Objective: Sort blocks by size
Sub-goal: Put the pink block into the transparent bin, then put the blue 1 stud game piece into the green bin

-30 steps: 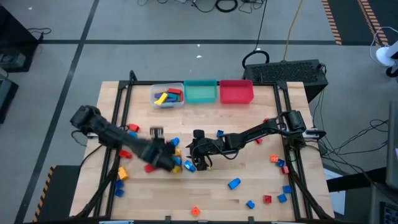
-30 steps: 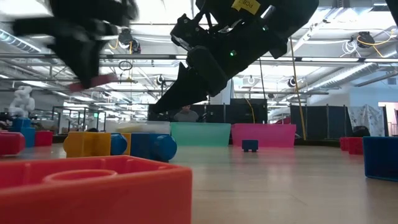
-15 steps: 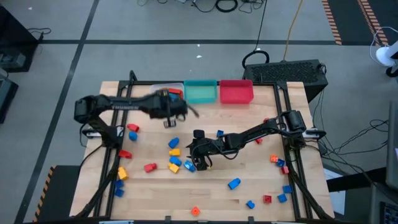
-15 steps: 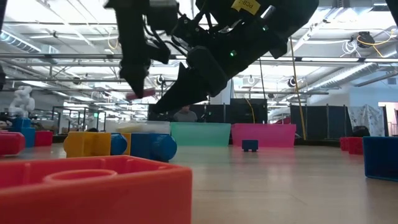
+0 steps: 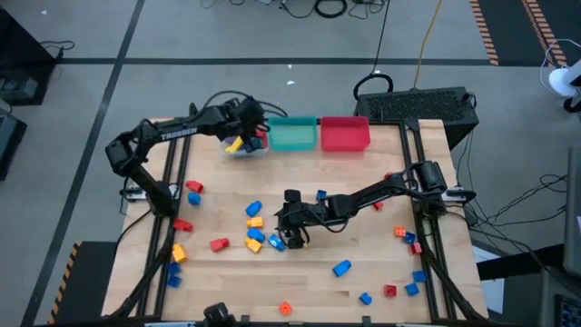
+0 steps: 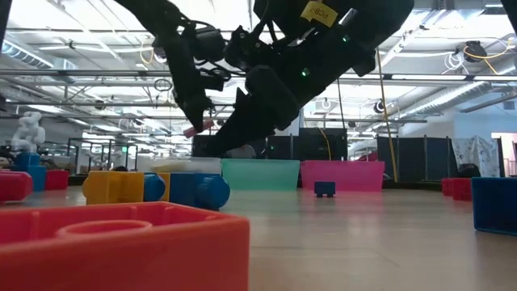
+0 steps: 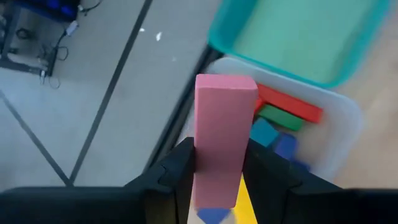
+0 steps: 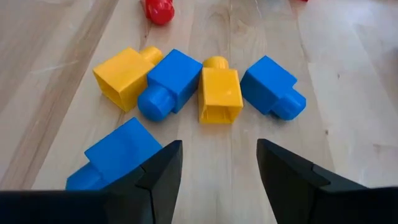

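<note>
1. the pink bar (image 7: 224,137) i'm carrying sits upright between the fingers of my left gripper (image 7: 214,177), held near one end, most of its length sticking out past the fingertips. it hangs over the clear bin (image 5: 245,141) at the far edge of the table (image 5: 363,272), where red, green, blue and yellow long pieces already lie.

2. what worries me: the bar is pinched near one end, so on release it may tip rather than drop flat. from the wrist view it looks close to the bin's outer wall, with bare floor just beyond, so a tumble that way could send it off the table. the teal bin (image 5: 292,134) touches the clear one, so a drift sideways could put the bar in the wrong size class.

3. left claw: closed on the pink bar, touching nothing else that i can see.

4. right gripper (image 8: 217,165): fingers apart, holding nothing, hovering low at mid-table over a cluster of medium bricks. a blue brick (image 8: 121,155) lies just beside one finger; i can't tell if they touch. two more blue bricks and two yellow bricks (image 8: 217,93) lie ahead of it, packed close, so closing here might nudge neighbours.

5. other blocks are scattered across the table.
</note>
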{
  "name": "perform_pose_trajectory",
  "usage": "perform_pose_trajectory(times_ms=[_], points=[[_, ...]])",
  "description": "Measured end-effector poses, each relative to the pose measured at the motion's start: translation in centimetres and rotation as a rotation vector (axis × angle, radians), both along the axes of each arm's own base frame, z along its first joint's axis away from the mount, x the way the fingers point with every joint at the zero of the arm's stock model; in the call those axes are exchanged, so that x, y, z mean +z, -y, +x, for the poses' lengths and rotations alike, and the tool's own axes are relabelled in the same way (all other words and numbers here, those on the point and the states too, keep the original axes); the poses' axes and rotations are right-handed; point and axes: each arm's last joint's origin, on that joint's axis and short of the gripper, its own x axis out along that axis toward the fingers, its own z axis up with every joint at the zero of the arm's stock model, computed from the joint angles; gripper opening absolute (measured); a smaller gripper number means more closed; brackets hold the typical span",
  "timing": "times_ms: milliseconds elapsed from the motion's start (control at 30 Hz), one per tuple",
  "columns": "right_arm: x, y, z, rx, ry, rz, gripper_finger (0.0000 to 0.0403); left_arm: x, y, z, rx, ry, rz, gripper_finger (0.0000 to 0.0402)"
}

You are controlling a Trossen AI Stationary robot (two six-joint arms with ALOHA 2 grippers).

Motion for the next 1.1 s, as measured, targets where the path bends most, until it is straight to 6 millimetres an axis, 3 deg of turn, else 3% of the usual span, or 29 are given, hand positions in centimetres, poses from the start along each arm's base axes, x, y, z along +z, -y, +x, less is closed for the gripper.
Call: perform_pose_trajectory(times_ms=[233,467,700,900,1100], points=[[-1.0,0.0,-0.1,-0.037,-0.053,0.031,0.0194,-0.1,-0.5,-0.3,-0.016,0.045,-0.069,0.0135],[-3.7,0.0,0.1,-0.054,-0.108,0.038,0.0194,-0.1,-0.5,-0.4,0.059,0.063,-0.064,0.0201],[-2.7,-0.1,0.1,-0.024,-0.070,0.007,0.0194,-0.7,0.3,-1.5,0.110,-0.038,-0.158,0.0216],[-2.3,0.1,0.0,0.052,-0.080,-0.089,0.0194,-1.5,1.7,-2.7,-0.031,-0.009,-0.265,0.0204],[-0.6,2.2,0.9,0.100,0.039,-0.218,0.0194,-2.6,4.0,-4.2,0.003,0.072,-0.305,0.0203]])
